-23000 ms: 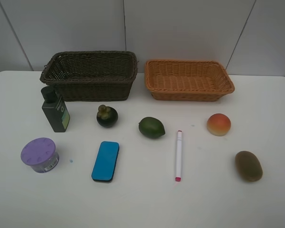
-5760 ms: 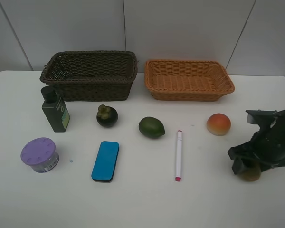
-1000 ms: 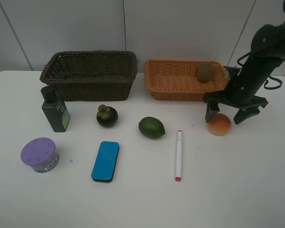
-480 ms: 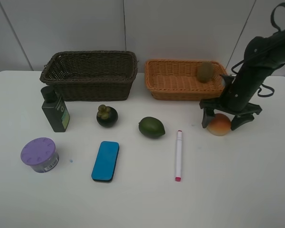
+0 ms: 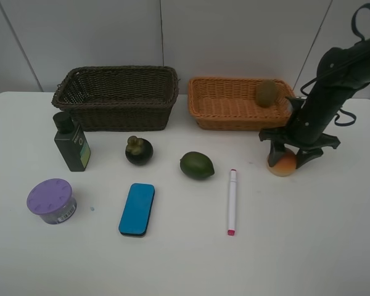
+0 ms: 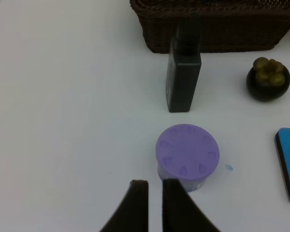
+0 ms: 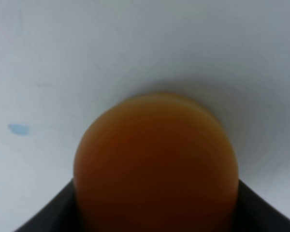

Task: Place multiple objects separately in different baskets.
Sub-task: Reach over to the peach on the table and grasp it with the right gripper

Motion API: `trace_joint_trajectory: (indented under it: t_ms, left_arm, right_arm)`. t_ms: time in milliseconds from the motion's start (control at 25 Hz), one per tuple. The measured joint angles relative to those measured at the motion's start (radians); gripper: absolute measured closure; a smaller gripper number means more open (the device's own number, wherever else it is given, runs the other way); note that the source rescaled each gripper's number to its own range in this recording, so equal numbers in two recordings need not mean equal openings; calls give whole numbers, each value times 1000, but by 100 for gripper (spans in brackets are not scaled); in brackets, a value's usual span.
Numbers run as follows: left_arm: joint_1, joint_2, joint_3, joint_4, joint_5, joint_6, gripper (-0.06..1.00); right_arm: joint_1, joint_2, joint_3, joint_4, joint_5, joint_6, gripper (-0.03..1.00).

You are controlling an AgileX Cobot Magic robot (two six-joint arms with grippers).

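R gripper [image 5: 286, 155] pinches peach [image 5: 283, 165] from above, fingers [image 7: 43, 217] on both sides, nr desk's right edge. Tan basket [image 5: 234, 121] just behind, w/ kiwi [image 5: 266, 92] inside.

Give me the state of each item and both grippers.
Peach: on the table.
Right gripper: closed on the peach.
Left gripper: shut, holding nothing.
Kiwi: in the orange basket.
Bottle: upright, capped.
Tub: upright, lid on.
Marker: lying flat.
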Motion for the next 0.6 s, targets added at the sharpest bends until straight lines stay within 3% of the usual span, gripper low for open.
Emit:
trace_joint_trajectory:
  t_ms: [400, 600]
  left_arm:
    - [0, 0, 0, 0, 0, 0, 94]
    - [0, 0, 0, 0, 0, 6, 94]
  right_arm:
    - [0, 0, 0, -1, 6, -3, 39]
    - [0, -53, -55, -2, 102, 2, 39]
